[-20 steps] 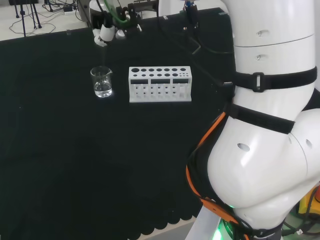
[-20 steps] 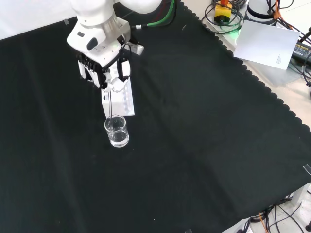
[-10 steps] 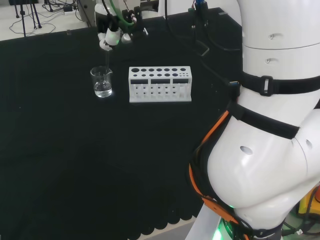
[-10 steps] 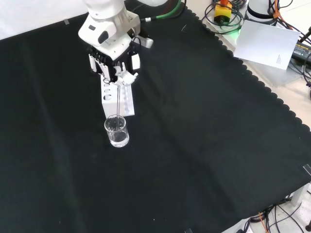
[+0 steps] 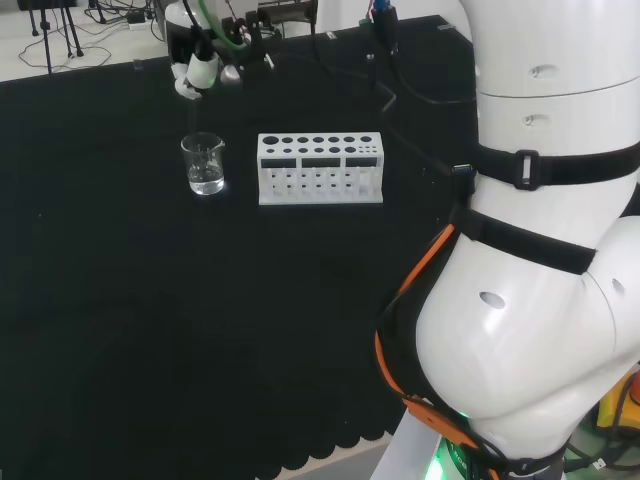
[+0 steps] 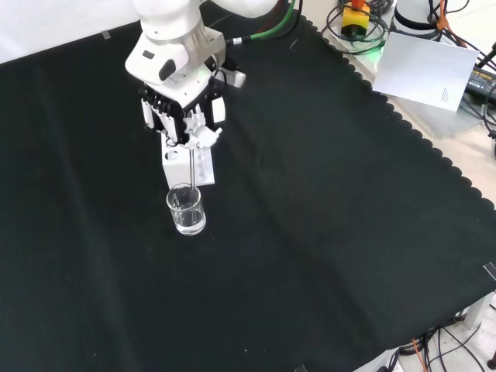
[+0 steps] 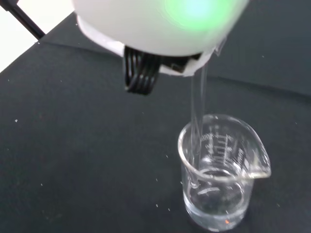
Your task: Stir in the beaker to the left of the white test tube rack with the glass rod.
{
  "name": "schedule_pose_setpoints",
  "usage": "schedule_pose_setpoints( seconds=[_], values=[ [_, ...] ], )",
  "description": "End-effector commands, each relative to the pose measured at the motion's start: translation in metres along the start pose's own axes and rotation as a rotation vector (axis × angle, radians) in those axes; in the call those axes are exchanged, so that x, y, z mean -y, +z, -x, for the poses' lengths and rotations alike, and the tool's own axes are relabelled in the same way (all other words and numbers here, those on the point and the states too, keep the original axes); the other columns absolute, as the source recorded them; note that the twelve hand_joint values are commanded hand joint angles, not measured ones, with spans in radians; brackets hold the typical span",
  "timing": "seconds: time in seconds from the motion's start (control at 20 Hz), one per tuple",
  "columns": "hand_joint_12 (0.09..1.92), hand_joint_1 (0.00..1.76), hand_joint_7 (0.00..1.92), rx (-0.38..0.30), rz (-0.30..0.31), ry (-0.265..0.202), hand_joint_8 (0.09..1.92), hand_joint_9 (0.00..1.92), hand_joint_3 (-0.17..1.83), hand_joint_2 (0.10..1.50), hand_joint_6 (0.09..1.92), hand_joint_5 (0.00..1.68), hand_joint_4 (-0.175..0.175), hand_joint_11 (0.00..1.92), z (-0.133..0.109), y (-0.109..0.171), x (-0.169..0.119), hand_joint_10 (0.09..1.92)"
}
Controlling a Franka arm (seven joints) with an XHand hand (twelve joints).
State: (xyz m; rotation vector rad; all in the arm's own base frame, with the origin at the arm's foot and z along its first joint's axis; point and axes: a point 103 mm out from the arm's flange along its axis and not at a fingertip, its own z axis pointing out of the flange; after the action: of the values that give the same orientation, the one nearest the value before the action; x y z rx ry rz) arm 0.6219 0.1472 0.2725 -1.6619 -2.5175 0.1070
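Observation:
A small clear glass beaker (image 6: 187, 211) with some clear liquid stands on the black cloth, just in front of the white test tube rack (image 6: 203, 170) in the front view. In the head view the beaker (image 5: 203, 166) is left of the rack (image 5: 320, 168). The hand (image 6: 183, 115) hangs above the beaker, its fingers curled on the top of a thin glass rod (image 6: 190, 167). In the wrist view the rod (image 7: 197, 126) runs down into the beaker (image 7: 218, 189), close to its inner wall, under the blurred white hand (image 7: 150, 24). The hand (image 5: 196, 72) also shows in the head view, above the beaker.
The arm's white links (image 5: 540, 250) take up the right of the head view. Cables and equipment (image 6: 364, 23) and a white sheet (image 6: 426, 70) lie beyond the cloth's scalloped edge in the front view. Open black cloth (image 6: 325, 232) spreads around the beaker.
The hand has swung sideways above the beaker, to the left in the head view since half a second ago, carrying the rod's top with it. Beaker and rack stay put.

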Motion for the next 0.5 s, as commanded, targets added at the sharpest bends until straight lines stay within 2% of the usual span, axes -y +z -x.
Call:
schedule_pose_setpoints(
  seconds=[0.05, 0.5],
  values=[
    [0.76, 1.23, 1.63, 0.003, -0.006, -0.004, 0.87, 1.83, 0.95, 0.46, 0.63, 1.37, -0.175, 1.26, -0.0029, 0.0043, -0.0069, 0.67],
    [0.76, 1.23, 1.63, 0.029, -0.002, -0.004, 0.87, 1.83, 0.95, 0.46, 0.64, 1.37, -0.175, 1.26, 0.001, 0.0029, -0.0001, 0.67]
  ],
)
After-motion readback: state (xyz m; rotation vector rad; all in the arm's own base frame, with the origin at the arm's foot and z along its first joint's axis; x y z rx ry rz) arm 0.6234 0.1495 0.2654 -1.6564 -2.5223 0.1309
